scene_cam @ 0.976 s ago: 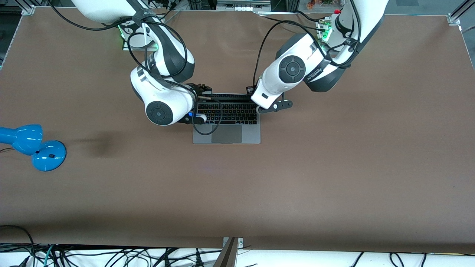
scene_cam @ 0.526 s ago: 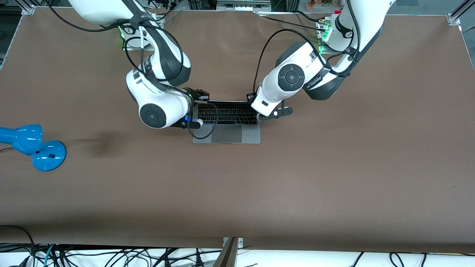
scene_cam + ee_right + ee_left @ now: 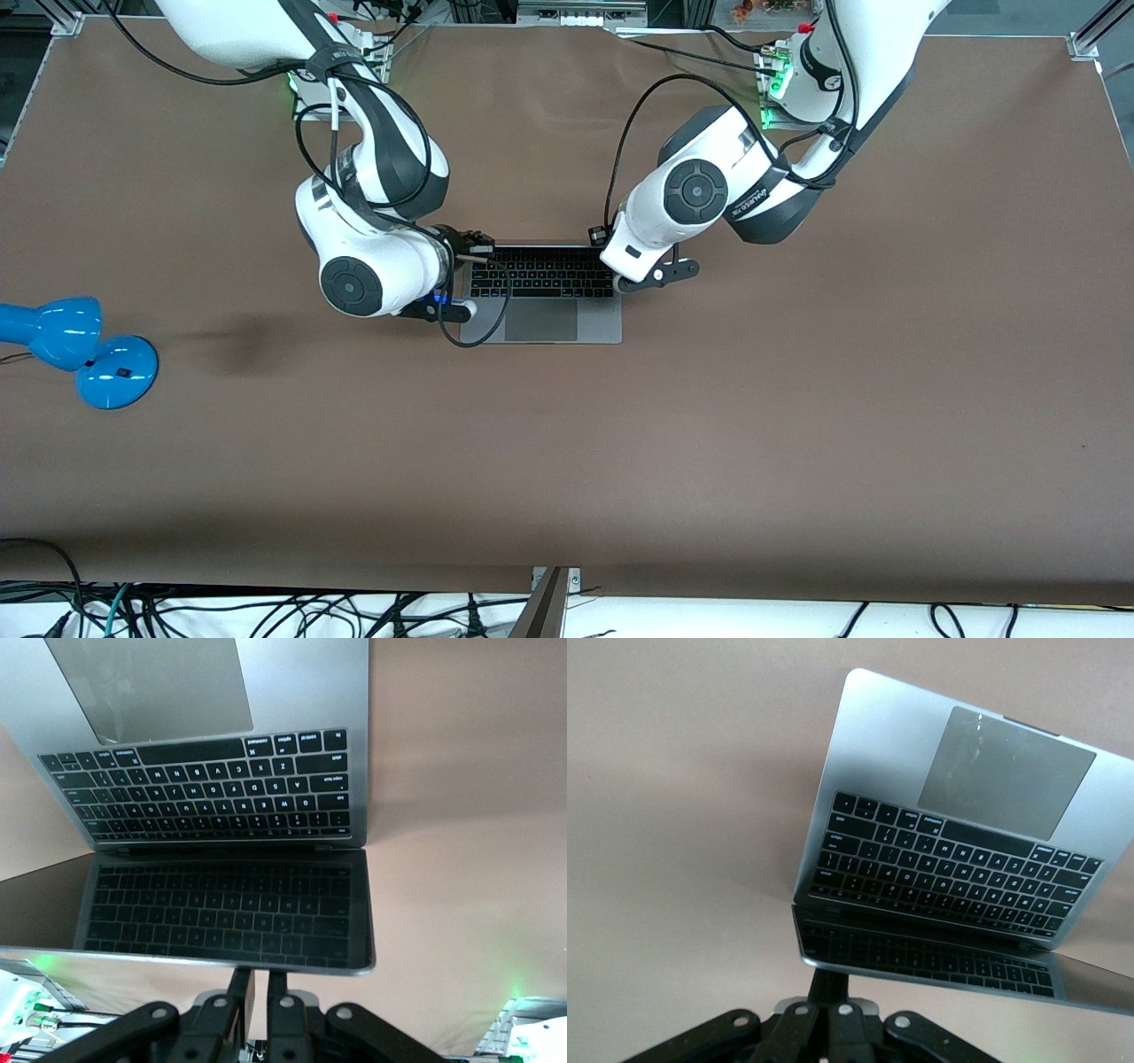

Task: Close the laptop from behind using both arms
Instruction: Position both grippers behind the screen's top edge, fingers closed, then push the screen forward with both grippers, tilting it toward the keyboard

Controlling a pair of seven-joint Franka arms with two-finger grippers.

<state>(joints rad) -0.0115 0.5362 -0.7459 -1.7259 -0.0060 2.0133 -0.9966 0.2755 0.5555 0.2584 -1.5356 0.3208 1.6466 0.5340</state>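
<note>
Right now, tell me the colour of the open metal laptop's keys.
Black keys on the thin grey metal laptop; clearest in the right wrist view.

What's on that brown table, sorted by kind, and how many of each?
Laptops: 1, the open grey laptop
Lamps: 1, the blue lamp
Robot arms: 2, left gripper and right gripper at the laptop's screen
Total: 4

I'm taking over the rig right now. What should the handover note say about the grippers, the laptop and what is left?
Left gripper: shut, at the top edge of the screen.
Right gripper: nearly shut, at the same edge, toward the right arm's end.
Thin space-grey metal laptop: mid-table, between both arms, lid partly tilted over the black keyboard.
Done: both grippers placed on the lid.
Left: push the lid fully down, then withdraw.
</note>
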